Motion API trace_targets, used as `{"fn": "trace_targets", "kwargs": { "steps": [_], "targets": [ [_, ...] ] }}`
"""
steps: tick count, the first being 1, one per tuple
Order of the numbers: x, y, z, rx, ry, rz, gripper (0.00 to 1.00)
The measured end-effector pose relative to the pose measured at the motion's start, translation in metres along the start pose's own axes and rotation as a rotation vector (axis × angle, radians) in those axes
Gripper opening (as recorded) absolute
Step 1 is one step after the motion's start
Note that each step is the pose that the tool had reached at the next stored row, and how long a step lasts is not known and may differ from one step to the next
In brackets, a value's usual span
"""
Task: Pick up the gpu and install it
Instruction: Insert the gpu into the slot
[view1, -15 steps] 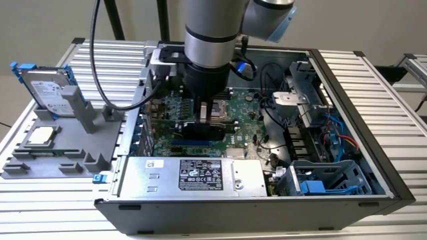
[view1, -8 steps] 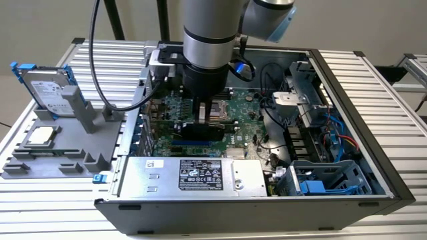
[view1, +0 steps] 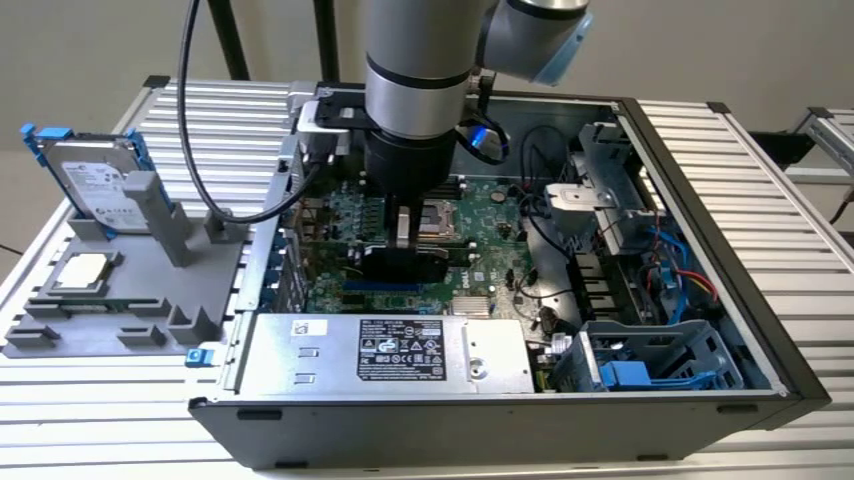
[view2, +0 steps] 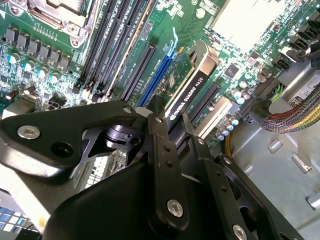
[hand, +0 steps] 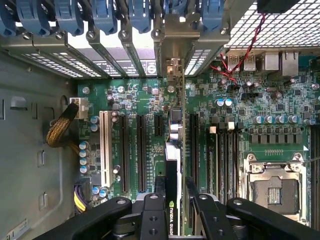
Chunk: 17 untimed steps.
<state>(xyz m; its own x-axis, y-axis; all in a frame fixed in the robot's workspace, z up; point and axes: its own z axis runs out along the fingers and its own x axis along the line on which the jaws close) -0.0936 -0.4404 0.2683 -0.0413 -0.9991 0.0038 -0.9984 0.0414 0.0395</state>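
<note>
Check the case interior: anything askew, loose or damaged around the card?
Nothing stands out. The gpu stands edge-on among the motherboard's expansion slots, gripped by the gripper, its silver bracket lined up with the rear slot openings. Whether it is fully seated cannot be told. The empty CPU socket looks intact.

You see a green circuit-board motherboard (hand: 150, 100) crossed by long black expansion slots (hand: 141, 152), with one white slot (hand: 105, 147) and one blue slot (view2: 157, 75). The flat gpu card (view2: 192, 82) shows a black cooler face with pale lettering and a green board edge. The matte black gripper (view2: 170, 122) has silver screw heads. Blue plastic latches (hand: 100, 15) line the grey metal case wall (hand: 30, 150). A yellow-and-black braided cable bundle (hand: 60, 127) lies beside the board.
</note>
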Motion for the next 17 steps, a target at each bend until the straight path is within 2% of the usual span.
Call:
{"fn": "trace_targets", "kwargs": {
  "steps": [17],
  "targets": [
    [-0.0001,0.0012,0.0042,0.0000,0.0000,0.000,0.00]
  ]
}}
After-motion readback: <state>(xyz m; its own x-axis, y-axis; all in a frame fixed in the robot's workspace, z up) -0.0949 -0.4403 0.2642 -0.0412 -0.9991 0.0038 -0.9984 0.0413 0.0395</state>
